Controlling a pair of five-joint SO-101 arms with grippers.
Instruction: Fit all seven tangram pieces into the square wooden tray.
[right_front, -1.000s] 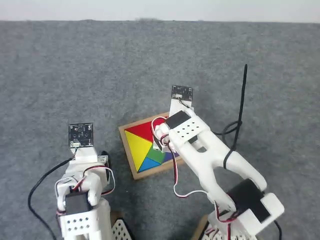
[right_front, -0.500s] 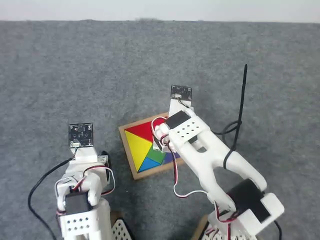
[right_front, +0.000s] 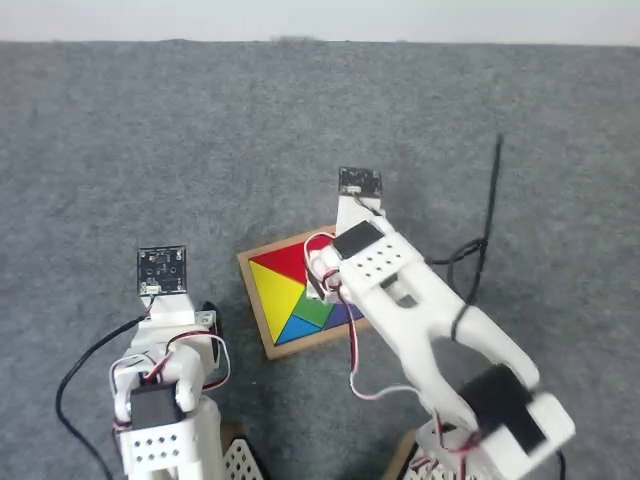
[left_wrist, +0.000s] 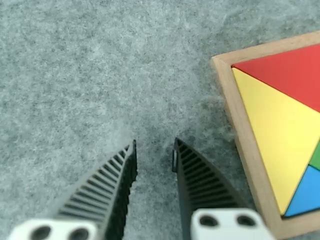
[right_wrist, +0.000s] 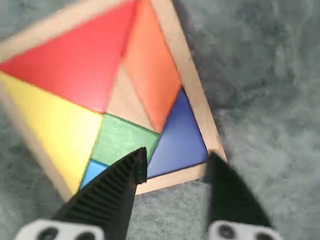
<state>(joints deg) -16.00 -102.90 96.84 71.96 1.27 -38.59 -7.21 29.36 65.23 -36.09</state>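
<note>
The square wooden tray (right_front: 254, 305) lies mid-way across the table (right_front: 150, 130), skewed to its edges, one triangular slot (right_wrist: 125, 102) seemingly bare. The right gripper (right_wrist: 176, 160) hangs released over the dark blue triangle (right_wrist: 177, 135); the left gripper (left_wrist: 154, 147), slightly parted, sits beside the tray.

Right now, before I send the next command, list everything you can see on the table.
wooden tray: 1, light wood, on the cloth
red triangle: 1, red, in the tray
yellow triangle: 1, yellow, in the tray, touching the red triangle
orange piece: 1, orange, along the rim
green square: 1, green, mid-tray
light blue piece: 1, light blue, next to the green square
dark blue triangle: 1, dark blue, in a corner
pale patch: 1, wood-coloured, between red and orange; piece or bare floor, cannot tell
cloth: 1, grey, covers the table
cable: 1, black, by the right arm
left gripper: 1, open, over the cloth beside the tray
right gripper: 1, open, over the dark blue corner
</note>
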